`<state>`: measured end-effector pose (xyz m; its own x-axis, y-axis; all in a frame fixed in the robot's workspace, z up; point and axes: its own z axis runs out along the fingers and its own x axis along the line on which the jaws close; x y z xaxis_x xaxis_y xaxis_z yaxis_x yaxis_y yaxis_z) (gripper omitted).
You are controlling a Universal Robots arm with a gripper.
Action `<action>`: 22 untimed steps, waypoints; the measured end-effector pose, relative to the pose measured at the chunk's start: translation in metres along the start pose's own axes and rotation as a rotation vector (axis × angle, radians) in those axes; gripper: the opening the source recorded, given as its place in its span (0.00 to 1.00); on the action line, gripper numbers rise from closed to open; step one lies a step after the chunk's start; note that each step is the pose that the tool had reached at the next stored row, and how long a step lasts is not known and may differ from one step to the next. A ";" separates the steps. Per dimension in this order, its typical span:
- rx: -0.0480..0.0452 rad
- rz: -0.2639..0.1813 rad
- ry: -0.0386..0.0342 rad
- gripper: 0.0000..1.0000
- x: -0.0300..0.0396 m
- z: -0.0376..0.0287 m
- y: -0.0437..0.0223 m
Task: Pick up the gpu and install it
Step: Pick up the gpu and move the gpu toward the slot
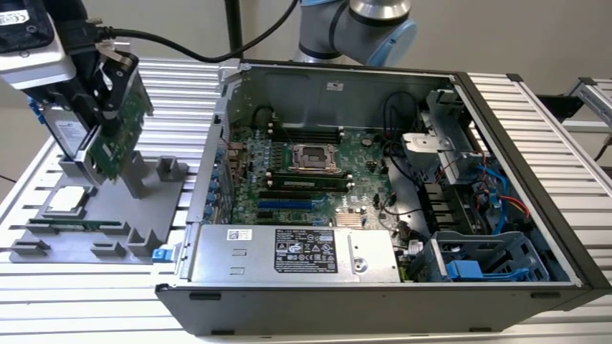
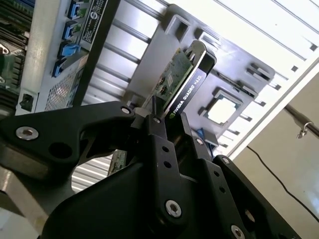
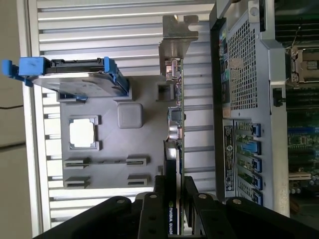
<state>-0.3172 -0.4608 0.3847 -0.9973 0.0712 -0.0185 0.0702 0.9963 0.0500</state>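
Note:
The gpu (image 1: 125, 140) is a green card with a black cooler and a silver end bracket. It hangs tilted over the grey parts tray (image 1: 115, 208) at the exterior view's left. My gripper (image 1: 105, 100) is shut on its upper edge. In both wrist views the black fingers (image 3: 162, 191) clamp the gpu (image 3: 172, 47) edge-on, with the bracket at the far end from the fingers in the first. The second wrist view shows the gpu (image 2: 174, 74) sticking out past my gripper (image 2: 167, 119) above the tray (image 2: 229, 64). Its lower edge is well above the tray's posts.
The open computer case (image 1: 535, 215) lies at the exterior view's right of the tray, its motherboard (image 1: 306, 172) exposed and cables on the far side. On the tray stand a hard drive in a blue frame (image 3: 70, 79), a square chip (image 3: 82, 133) and a memory stick (image 1: 72, 223).

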 end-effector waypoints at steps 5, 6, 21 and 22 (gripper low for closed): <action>0.0000 0.000 0.0000 0.00 -0.0001 -0.0036 0.0002; 0.0001 0.000 0.0000 0.00 -0.0001 -0.0042 0.0002; 0.0001 0.000 0.0001 0.00 -0.0001 -0.0060 0.0003; 0.0001 0.000 0.0001 0.00 -0.0001 -0.0061 0.0003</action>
<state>-0.3172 -0.4608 0.3908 -0.9973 0.0712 -0.0184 0.0702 0.9963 0.0499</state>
